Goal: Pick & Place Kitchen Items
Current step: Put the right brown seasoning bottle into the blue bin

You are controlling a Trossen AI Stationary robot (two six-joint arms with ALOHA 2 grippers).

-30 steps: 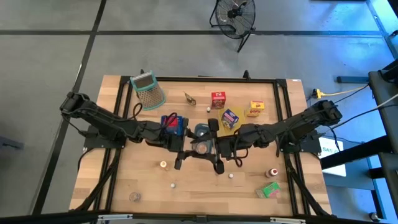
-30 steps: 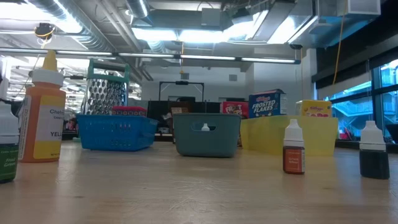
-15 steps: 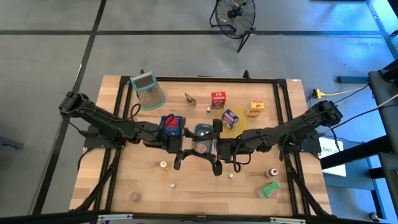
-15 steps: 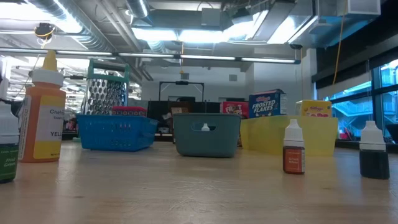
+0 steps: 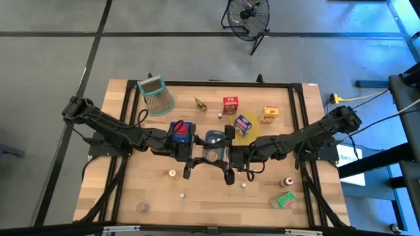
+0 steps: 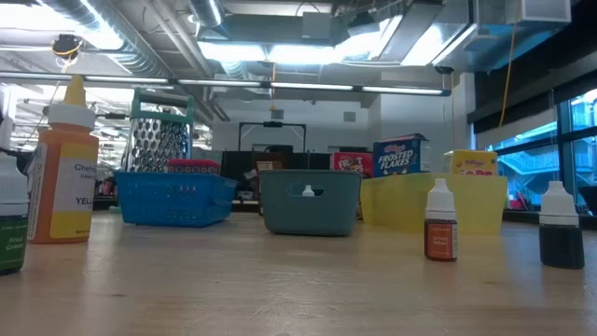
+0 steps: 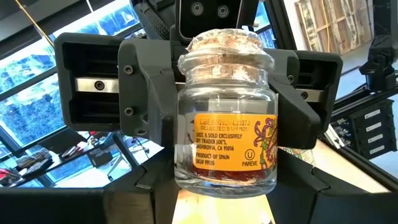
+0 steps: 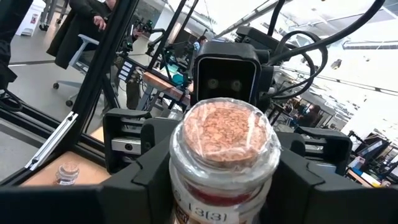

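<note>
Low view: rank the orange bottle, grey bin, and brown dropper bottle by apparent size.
1. Orange bottle, near the camera
2. Grey bin
3. Brown dropper bottle

Evenly lit from overhead; ceiling strip lights (image 6: 280, 49) blown out in low view. Soft, short shadows on tabletop (image 5: 131, 187). Blue daylight through windows (image 6: 536, 154). Jar (image 7: 225, 118) close and sharp in wrist views, background soft, glare on glass.
</note>
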